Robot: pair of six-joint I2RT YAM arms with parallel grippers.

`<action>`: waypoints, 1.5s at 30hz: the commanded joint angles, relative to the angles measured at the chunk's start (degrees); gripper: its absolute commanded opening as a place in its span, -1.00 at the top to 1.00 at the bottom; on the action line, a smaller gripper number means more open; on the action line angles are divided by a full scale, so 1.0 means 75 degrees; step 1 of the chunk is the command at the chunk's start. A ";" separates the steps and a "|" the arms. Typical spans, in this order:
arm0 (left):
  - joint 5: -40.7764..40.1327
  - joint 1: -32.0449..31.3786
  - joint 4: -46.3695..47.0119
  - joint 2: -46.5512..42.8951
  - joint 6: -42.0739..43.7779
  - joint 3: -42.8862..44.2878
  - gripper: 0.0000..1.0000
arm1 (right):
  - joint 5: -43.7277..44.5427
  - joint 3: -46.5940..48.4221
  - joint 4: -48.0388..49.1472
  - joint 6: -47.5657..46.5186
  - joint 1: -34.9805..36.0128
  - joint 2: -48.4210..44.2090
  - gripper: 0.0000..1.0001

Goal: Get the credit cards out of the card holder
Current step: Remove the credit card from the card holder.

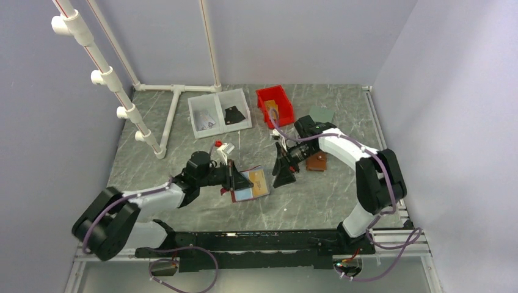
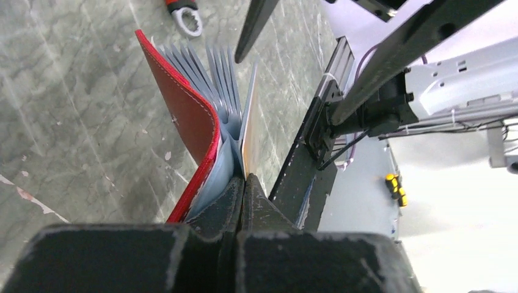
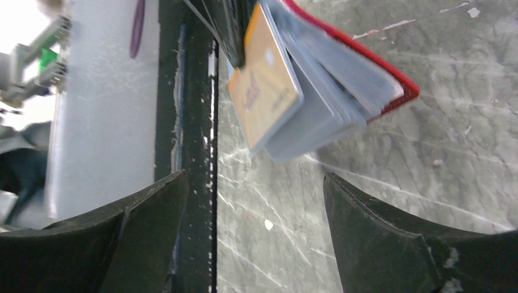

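Note:
The red card holder (image 1: 249, 190) hangs open in my left gripper (image 1: 234, 179), lifted a little off the table. In the left wrist view the jaws (image 2: 244, 183) are shut on its lower edge, with the red cover (image 2: 192, 116) to the left and the pale blue pockets fanned out. A tan-orange credit card (image 2: 247, 149) sits in the outermost pocket; it also shows in the top view (image 1: 261, 181) and the right wrist view (image 3: 266, 85). My right gripper (image 1: 284, 174) is open and empty just right of the holder. Its midpoint (image 3: 255, 177) is below the card, apart from it.
A brown wallet (image 1: 316, 162) lies under the right arm. A red bin (image 1: 275, 104) and a white two-part tray (image 1: 218, 113) stand at the back. A small red-and-white item (image 1: 221, 146) lies behind the left gripper. A white pipe frame (image 1: 153, 122) stands at left.

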 commanded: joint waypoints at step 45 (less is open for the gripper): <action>0.0327 -0.1311 -0.2783 -0.0732 0.3435 0.1507 1.00 | 0.0059 -0.0609 -0.0751 -0.3574 0.0812 -0.0185 1.00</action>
